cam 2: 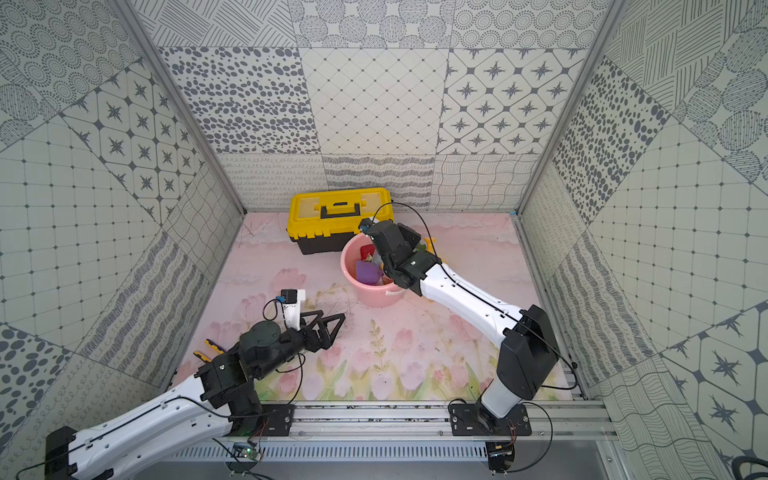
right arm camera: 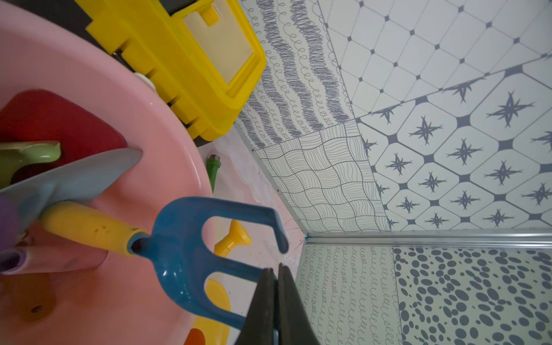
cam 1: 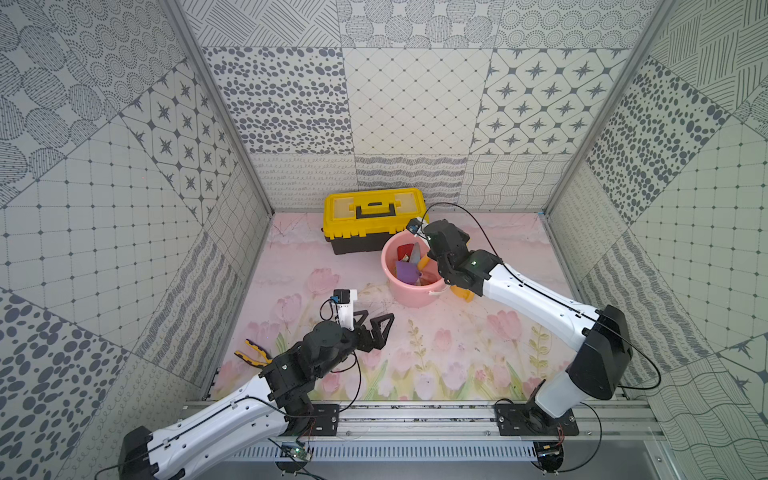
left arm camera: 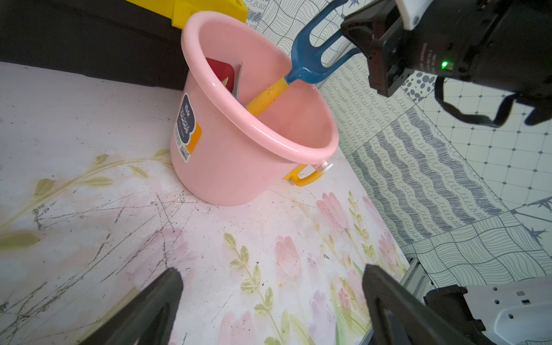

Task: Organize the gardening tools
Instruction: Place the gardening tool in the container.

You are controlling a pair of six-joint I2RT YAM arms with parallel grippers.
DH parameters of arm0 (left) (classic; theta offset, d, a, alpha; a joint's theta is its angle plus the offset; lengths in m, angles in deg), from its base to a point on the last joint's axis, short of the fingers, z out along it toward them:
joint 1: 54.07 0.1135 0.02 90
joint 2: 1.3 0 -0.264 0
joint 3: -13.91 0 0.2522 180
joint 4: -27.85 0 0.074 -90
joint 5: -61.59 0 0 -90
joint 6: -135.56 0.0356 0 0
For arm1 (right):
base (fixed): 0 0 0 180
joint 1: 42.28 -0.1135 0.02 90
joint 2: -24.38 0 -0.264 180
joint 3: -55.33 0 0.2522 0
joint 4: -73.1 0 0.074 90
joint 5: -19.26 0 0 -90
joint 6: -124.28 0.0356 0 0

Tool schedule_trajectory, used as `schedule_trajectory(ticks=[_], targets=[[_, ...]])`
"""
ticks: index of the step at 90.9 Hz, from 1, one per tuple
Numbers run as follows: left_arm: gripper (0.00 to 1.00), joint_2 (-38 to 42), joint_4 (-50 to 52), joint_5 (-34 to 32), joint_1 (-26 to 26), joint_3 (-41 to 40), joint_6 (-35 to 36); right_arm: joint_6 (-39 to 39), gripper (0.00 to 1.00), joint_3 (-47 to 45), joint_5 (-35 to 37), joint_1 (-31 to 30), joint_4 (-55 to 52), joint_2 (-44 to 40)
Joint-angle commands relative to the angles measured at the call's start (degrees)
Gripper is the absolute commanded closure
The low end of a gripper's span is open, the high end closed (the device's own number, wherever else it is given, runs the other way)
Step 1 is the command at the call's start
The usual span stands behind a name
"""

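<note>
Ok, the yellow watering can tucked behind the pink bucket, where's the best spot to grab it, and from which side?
Probably take the watering can by its loop handle, which sticks out past the base of the pink bucket. Come from above on the side away from the bucket, whose wall blocks the near side. The flared spout looks too tapered to pinch securely.

The bucket [left arm camera: 239, 167] in front of me is smooth, glossy pink plastic, with a printed sticker [left arm camera: 187, 127] on its side. The fork [right arm camera: 179, 257] has a shiny blue plastic head and a duller yellow handle speckled with dirt. The toolbox [right arm camera: 179, 59] lid is smooth yellow plastic. The flowered table cover [left arm camera: 119, 233] looks scuffed and scratched. My left gripper [left arm camera: 271, 270] has matt black fingers [left arm camera: 155, 304].
</note>
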Motion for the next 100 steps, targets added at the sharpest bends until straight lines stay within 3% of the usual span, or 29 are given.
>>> schedule_trajectory(ticks=[1,26,41,52,57,64,67,92,100], targets=[[0.01,0.05,-0.82,1.01,-0.32,0.85,-0.35,-4.61,1.0,2.39,-3.06,-2.01,0.58,3.14],[0.01,0.13,-0.69,1.05,-0.28,0.84,-0.29,-4.57,1.0,4.95,-4.02,-4.15,-1.94,9.58],[0.01,0.1,-0.69,1.09,-0.33,0.89,-0.34,-0.69,1.0,5.22,-9.64,-4.06,-4.33,8.7],[0.0,0.14,-0.64,1.01,-0.32,0.88,-0.45,-0.53,0.99,5.83,-8.91,-3.88,-4.67,8.7],[0.01,0.04,-0.63,1.01,-0.37,0.81,-0.41,-0.39,0.9,6.01,-8.65,-3.75,-4.67,8.68],[0.01,0.04,-0.67,0.84,-0.28,0.88,-0.45,0.41,0.49,6.25,-8.34,-3.64,-4.42,8.25],[0.01,0.0,-0.69,0.76,-0.28,0.81,-0.46,0.7,0.4,6.34,-7.47,-3.67,-3.83,8.08],[0.01,-0.04,-0.52,0.44,-0.29,0.86,-0.37,3.8,0.21,6.7,-2.44,-3.67,2.05,2.87],[0.01,0.07,-0.41,0.23,-0.3,0.88,-0.16,6.61,0.04,5.32,-1.42,-3.62,4.05,-0.57]])
